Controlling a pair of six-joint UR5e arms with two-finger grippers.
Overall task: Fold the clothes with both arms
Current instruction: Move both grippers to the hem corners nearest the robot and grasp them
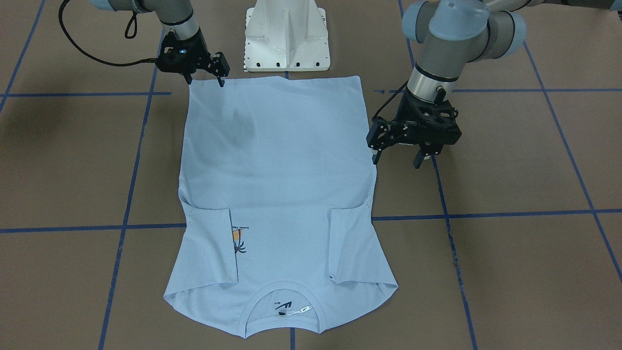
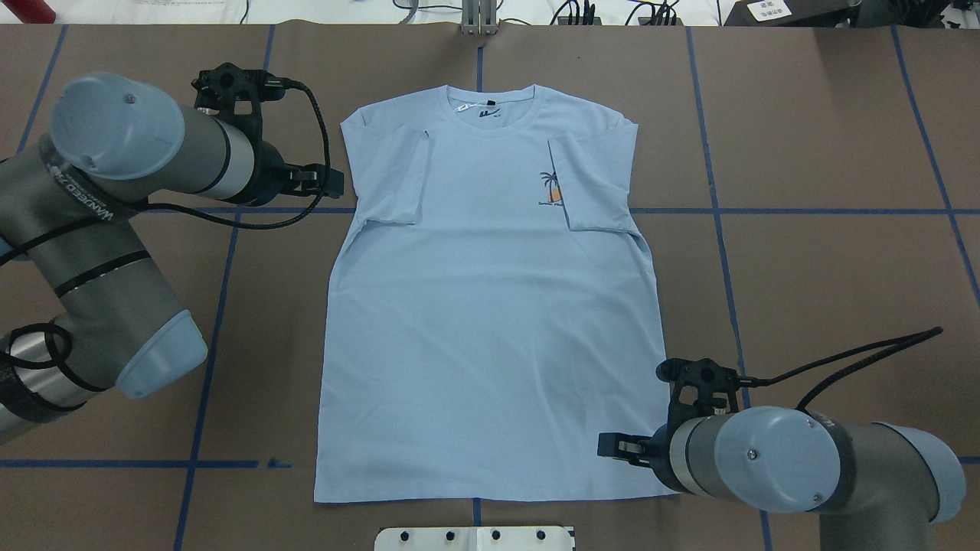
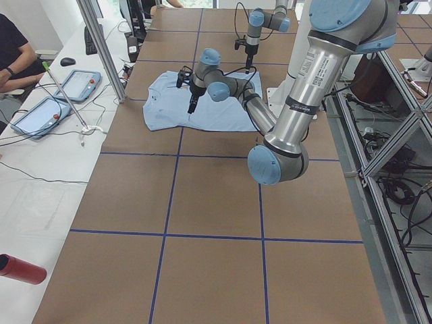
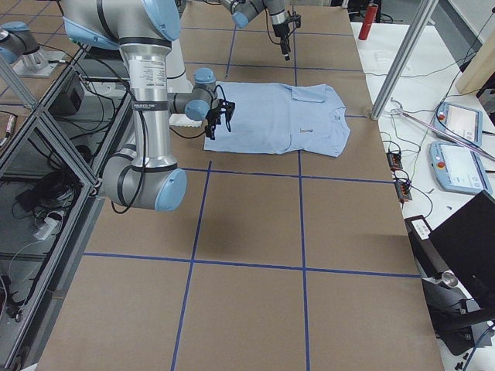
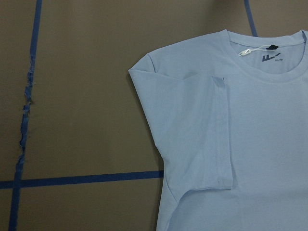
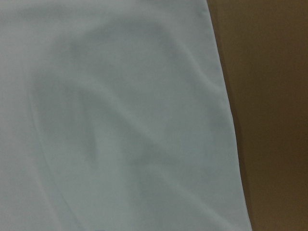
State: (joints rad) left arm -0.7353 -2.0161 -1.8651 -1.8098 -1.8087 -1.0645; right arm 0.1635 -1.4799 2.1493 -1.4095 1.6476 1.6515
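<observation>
By the pedestal (image 1: 286, 39), the right gripper (image 1: 205, 81) hangs spread wide over the hem corner (image 1: 195, 91) of the T-shirt (image 1: 277, 160), flat on the table (image 1: 510, 160) (sleeves (image 1: 214, 243) tucked in); a shallow pinch could drop the hem. Farther out, the left gripper (image 1: 396, 163), likewise spread and empty, hovers off the side edge, brown tabletop showing beyond.

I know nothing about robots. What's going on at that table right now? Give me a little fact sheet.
garment: light blue T-shirt, lying flat, front up
sleeves: both folded in over the chest
collar: at the end away from the robot
left gripper: fingers open, beside the shirt's side edge
right gripper: fingers open, at a hem corner
held: nothing in either one
surface: brown table
</observation>
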